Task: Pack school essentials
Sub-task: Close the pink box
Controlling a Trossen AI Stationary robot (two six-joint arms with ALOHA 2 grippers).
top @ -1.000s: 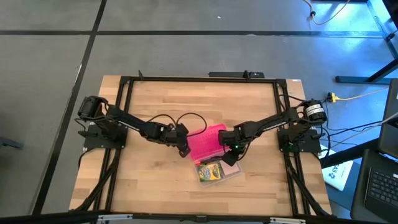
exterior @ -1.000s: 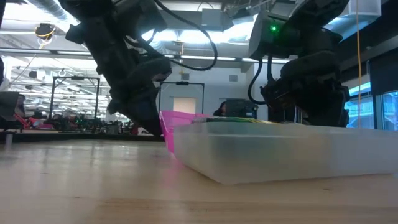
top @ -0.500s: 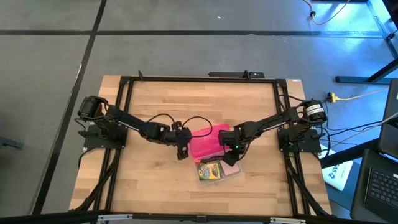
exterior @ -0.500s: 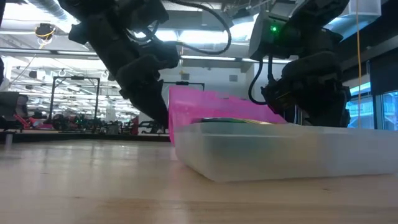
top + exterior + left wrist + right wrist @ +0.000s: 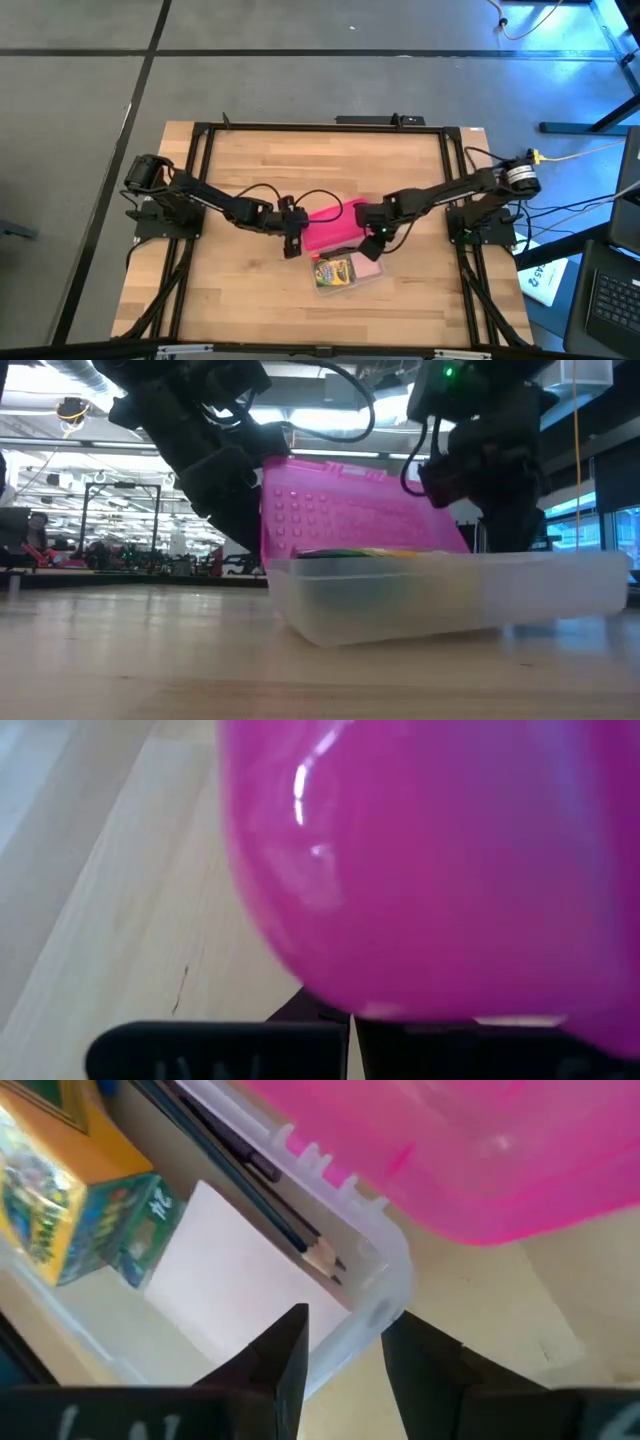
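— While we look down on the table, where do we find the case?
— Mid-table, between our two arms. Its pink lid stands raised on the far side; the low view shows it tilted up behind the clear tub.
— And the school things?
— Inside the tub. We see the crayon box toward the left end, and our right wrist view shows a pale pad beside it, with pencils along the far wall under the lid.
— What is our right gripper doing?
— It sits at the tub's right far corner. Its fingers are spread a little, one on each side of the corner wall; we cannot tell whether they press it.
— And our left gripper?
— It is at the lid's left edge. Pink fills its wrist view, and its fingers are shut.
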